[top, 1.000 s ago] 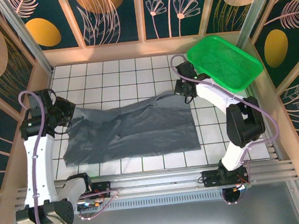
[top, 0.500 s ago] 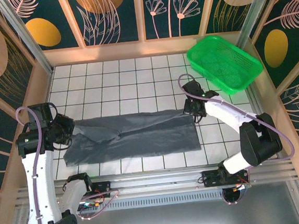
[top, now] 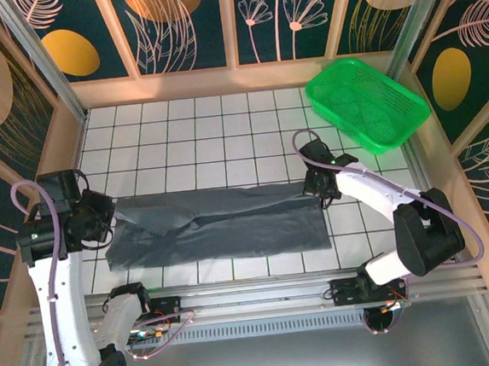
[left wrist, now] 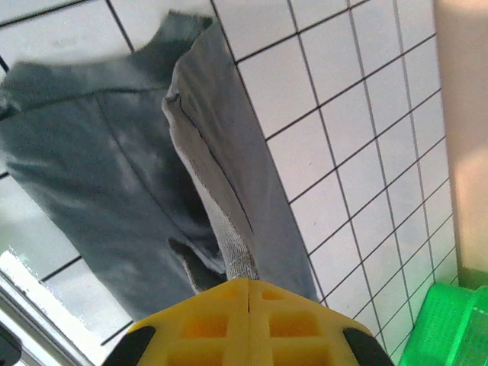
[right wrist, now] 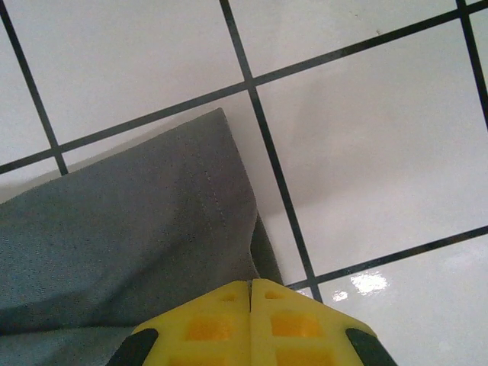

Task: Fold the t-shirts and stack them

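The t-shirt (top: 223,228) lies as a long band across the near counter (top: 189,136), its left end clenched in the left end effector (left wrist: 248,284) and its right end in the right end effector (right wrist: 250,282), evidently to keep the lengthwise fold taut.

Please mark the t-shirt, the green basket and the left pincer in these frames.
t-shirt (top: 231,227): top external view, middle of the grey cloth.
green basket (top: 366,104): top external view, bare mesh floor.
left pincer (left wrist: 249,286): left wrist view, the seam where its yellow tips meet over the cloth.

White arms (top: 61,285), black joints (top: 421,238), yellow claws (left wrist: 248,284) (right wrist: 250,282)
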